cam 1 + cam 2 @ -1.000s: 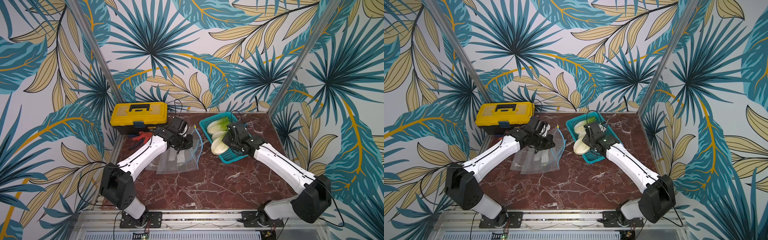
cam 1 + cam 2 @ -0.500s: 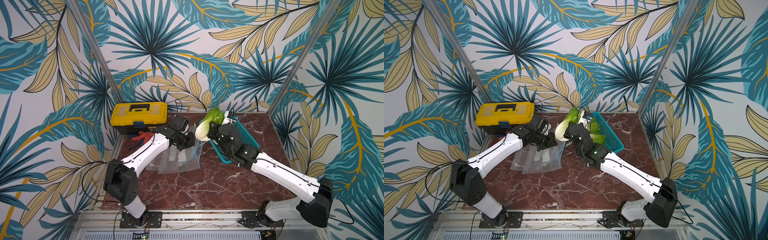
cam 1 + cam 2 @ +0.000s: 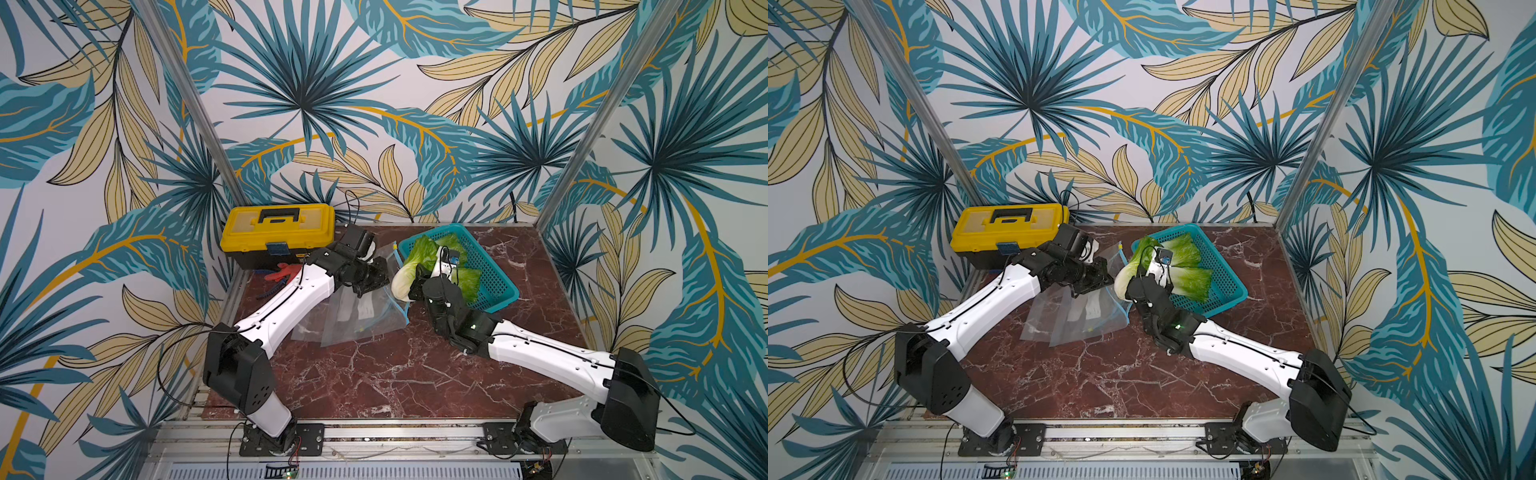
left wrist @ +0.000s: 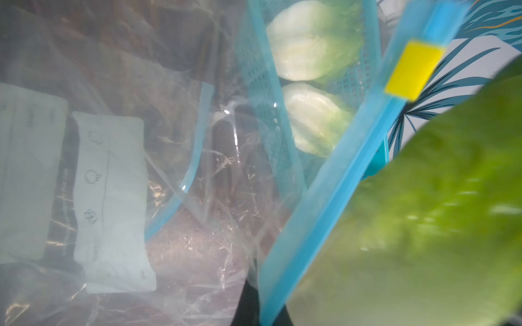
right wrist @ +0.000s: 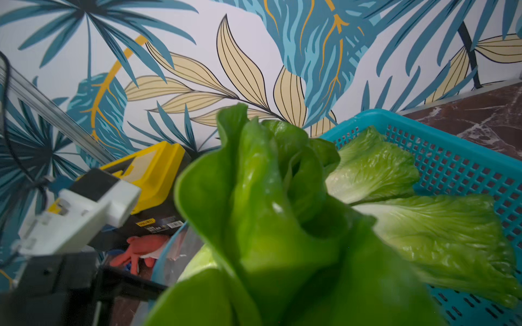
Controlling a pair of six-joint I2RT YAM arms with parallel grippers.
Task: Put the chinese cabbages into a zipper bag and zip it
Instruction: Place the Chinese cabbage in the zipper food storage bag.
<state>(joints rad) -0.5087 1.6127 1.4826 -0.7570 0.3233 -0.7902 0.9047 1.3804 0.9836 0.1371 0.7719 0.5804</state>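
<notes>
While the left gripper (image 3: pixel 372 279) is pinched shut on the rim of the zipper bag (image 3: pixel 357 322) and lifts it open, the right gripper (image 3: pixel 417 286) squeezes one cabbage (image 3: pixel 409 270), white end pointing at the bag's mouth. It looks best to slide that white end in low and straight, and let go only once it is deep inside. Two more cabbages (image 3: pixel 1192 282) lie in the blue basket (image 3: pixel 1223 276) just beside. The blue zip strip (image 4: pixel 333 180) crosses the way and could catch the leaves. A yellow toolbox (image 3: pixel 277 232) sits behind.
</notes>
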